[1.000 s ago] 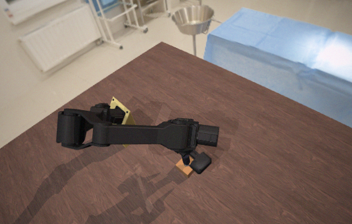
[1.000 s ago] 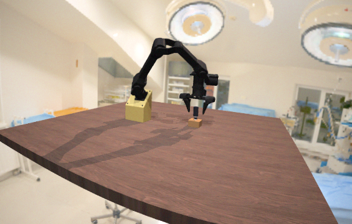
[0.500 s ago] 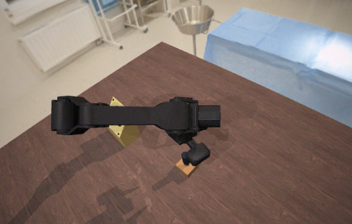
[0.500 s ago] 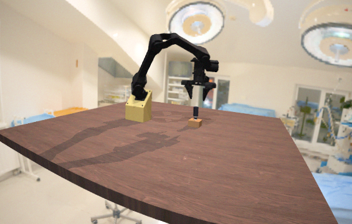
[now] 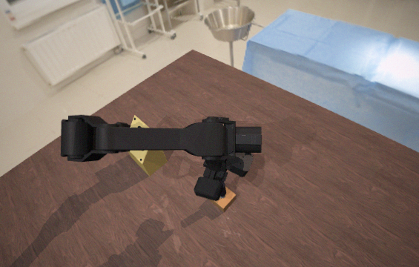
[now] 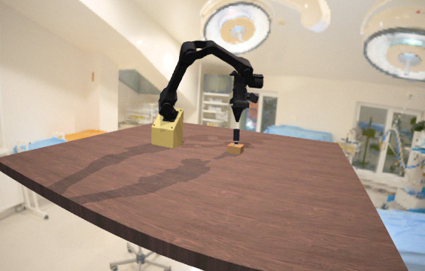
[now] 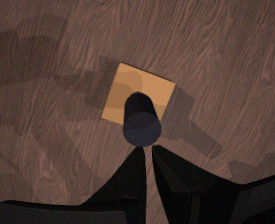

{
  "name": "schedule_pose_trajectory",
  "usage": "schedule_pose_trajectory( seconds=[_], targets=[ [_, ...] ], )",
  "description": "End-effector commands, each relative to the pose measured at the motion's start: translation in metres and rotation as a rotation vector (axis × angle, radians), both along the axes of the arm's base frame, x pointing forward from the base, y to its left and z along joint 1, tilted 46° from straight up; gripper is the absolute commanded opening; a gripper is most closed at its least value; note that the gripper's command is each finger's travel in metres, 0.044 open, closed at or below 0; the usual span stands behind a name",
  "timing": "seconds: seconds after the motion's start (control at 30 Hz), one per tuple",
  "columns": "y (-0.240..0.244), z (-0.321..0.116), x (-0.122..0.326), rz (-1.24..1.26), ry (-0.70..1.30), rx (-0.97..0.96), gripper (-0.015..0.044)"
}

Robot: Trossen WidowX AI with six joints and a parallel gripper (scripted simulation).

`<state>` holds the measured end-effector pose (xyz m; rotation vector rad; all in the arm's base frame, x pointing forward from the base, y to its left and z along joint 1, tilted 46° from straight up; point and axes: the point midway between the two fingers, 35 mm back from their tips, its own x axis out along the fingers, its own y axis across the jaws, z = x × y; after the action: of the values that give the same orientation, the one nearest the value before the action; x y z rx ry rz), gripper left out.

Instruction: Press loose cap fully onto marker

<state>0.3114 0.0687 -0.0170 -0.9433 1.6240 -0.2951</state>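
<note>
Wood-grained brown table [image 6: 257,211] fills the near ground of the exterior view, with the arm's long shadows lying across it toward the near left. One small orange holder block [image 6: 235,149] sits on it at mid-depth, and one marker stands upright in that block, wearing one dark cylindrical cap [image 6: 236,134]; only a thin pale band of the marker's barrel shows between cap and block, too small to describe further. In the wrist view the cap's rounded top [image 7: 141,121] covers the marker wholly, and the block [image 7: 154,90] shows around it as a tilted square.

Directly above the cap hangs the one black parallel-jaw gripper [image 6: 237,117], pointing straight down. Its two fingers are clenched almost together, with just a sliver of table showing between them in the wrist view, and they grasp nothing. The exterior view shows no clear gap of air between the fingertips and the cap's top.

From the top view the gripper body [image 5: 210,187] hides the cap and part of the block, leaving much of its orange in sight.

Farther back and to the left, the black six-joint arm [image 6: 201,50] rises from one yellow wedge-shaped base [image 6: 167,129]. Beyond the table are blurred blue-draped beds and two round ceiling lamps, both cut off by the frame's upper edge.
</note>
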Motion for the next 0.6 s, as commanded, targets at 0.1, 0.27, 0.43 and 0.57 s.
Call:
schedule_pose_trajectory(
  seconds=[0.1, 0.27, 0.43, 0.57],
  targets=[
    [-0.0016, -0.0015, -0.0005, -0.297, -0.302, 0.003, 0.0000],
    [-0.0016, -0.0015, -0.0005, -0.297, -0.302, 0.003, 0.0000],
    [-0.0026, -0.0026, -0.0005, -0.297, -0.302, 0.003, 0.0000],
    [-0.0059, -0.0058, -0.0004, -0.297, -0.302, 0.002, 0.0000]
  ],
)
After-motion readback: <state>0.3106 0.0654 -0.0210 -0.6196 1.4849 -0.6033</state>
